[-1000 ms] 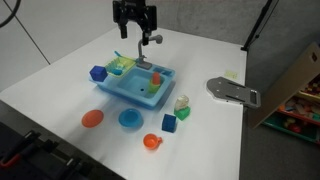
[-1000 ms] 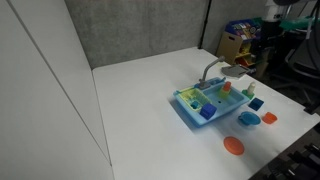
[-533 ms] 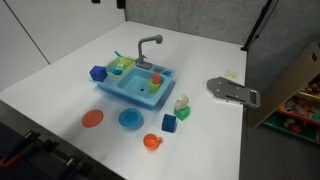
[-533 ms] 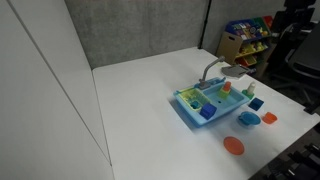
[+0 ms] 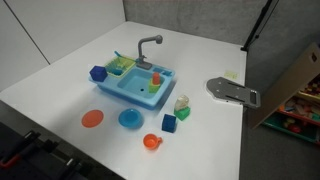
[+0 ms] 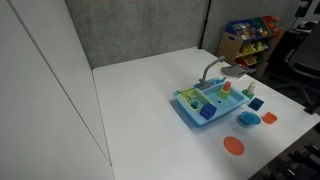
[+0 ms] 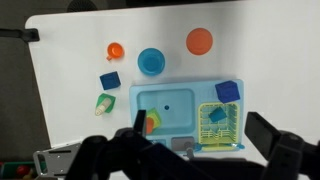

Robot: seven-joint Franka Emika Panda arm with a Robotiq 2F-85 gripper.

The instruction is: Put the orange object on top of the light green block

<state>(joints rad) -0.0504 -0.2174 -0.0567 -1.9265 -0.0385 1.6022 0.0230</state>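
Observation:
The tiny orange object (image 7: pixel 149 126) lies in the basin of the blue toy sink (image 7: pixel 170 98), touching a light green block (image 7: pixel 155 117). It also shows in both exterior views (image 5: pixel 155 77) (image 6: pixel 226 87). The darker green block (image 7: pixel 104 103) stands on the white table beside the sink, and shows in both exterior views (image 5: pixel 181 102) (image 6: pixel 250 93). My gripper (image 7: pixel 205 140) is open and empty, high above the sink. Its dark fingers frame the basin and the dish rack. It is out of frame in the first exterior view and at the top-right corner of the second.
A blue cube (image 7: pixel 110 80), a blue plate (image 7: pixel 151 62), an orange cup (image 7: pixel 115 50) and an orange plate (image 7: pixel 200 41) lie near the sink. A yellow dish rack (image 7: pixel 220 125) and a blue cube (image 7: pixel 228 91) sit on the sink. A grey metal part (image 5: pixel 232 91) lies nearby.
The gripper, seen above the sink's faucet one second ago, has risen out of the first exterior view. The objects on the table have not moved.

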